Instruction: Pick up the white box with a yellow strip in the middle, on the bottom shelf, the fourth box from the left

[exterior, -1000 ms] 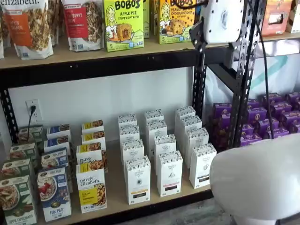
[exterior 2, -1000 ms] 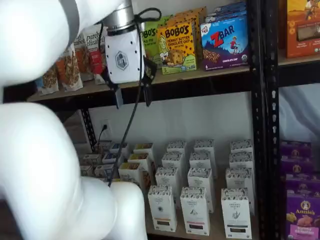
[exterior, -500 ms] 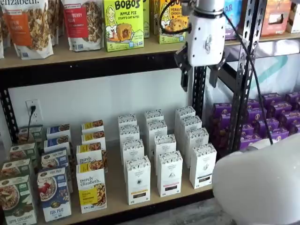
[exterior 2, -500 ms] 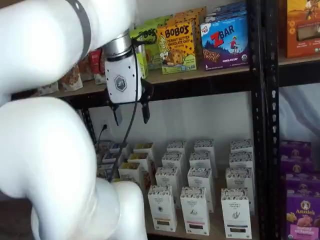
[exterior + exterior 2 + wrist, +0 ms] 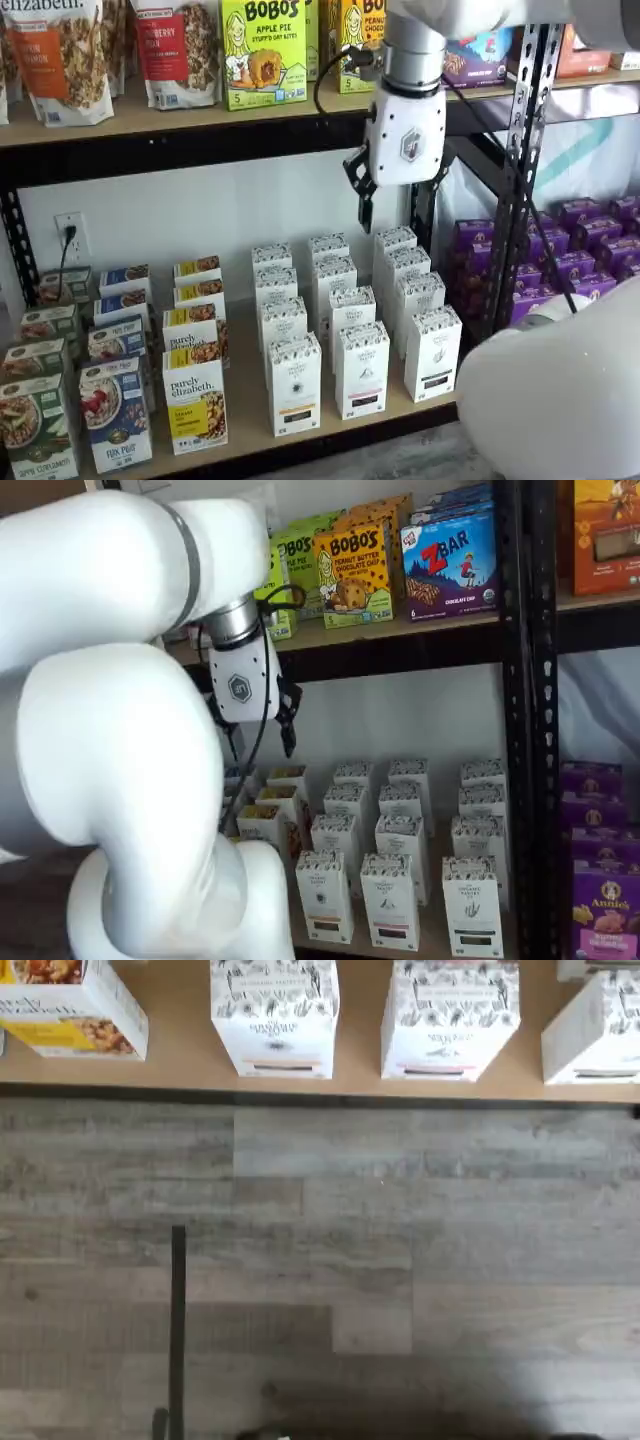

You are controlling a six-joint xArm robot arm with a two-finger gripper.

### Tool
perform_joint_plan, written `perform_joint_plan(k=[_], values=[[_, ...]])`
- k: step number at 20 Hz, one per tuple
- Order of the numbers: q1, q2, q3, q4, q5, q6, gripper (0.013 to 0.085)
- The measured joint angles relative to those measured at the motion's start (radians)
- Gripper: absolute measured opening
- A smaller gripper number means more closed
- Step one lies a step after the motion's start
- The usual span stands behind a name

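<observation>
The white box [image 5: 294, 385] stands upright at the front edge of the bottom shelf [image 5: 248, 405], first in its file of like white cartons; you will find it in both shelf views [image 5: 323, 895], with its yellow-orange strip low on the front face. Just beside it on one side stands the purely elizabeth box [image 5: 194, 400] with the yellow panel; on the other side stands a second white carton [image 5: 362, 369], apart by a narrow gap. In the wrist view the white box [image 5: 275, 1015] shows from above, speckled top band toward the camera, on the tan board [image 5: 180, 1065]; grey plank flooring [image 5: 380, 1260] fills the rest of that view.

The gripper [image 5: 393, 205] hangs well above the cartons, level with the dark front rail of the upper shelf [image 5: 200, 140]; it touches no box. One black finger [image 5: 365, 200] shows plainly, the other merges with the black rack post; the fingers are fully parted. In a shelf view [image 5: 260, 742] the white arm covers part of the gripper.
</observation>
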Motion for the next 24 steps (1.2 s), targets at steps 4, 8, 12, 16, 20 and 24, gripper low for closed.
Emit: perform_joint_plan(k=[4,8,12,16,20,24], values=[[0.007,0.023,0.047,0.010,-0.109,0.005,0.0850],[0.022,0.077,0.064,-0.012,-0.184,0.029,0.0850],[0.015,0.138,0.067,0.023,-0.240,0.007,0.0850],[0.010,0.204,0.073,0.035,-0.310,-0.004,0.0850],[0.015,0.262,0.081,0.026,-0.386,0.003,0.0850],[0.029,0.328,0.083,0.017,-0.447,0.022,0.0850]])
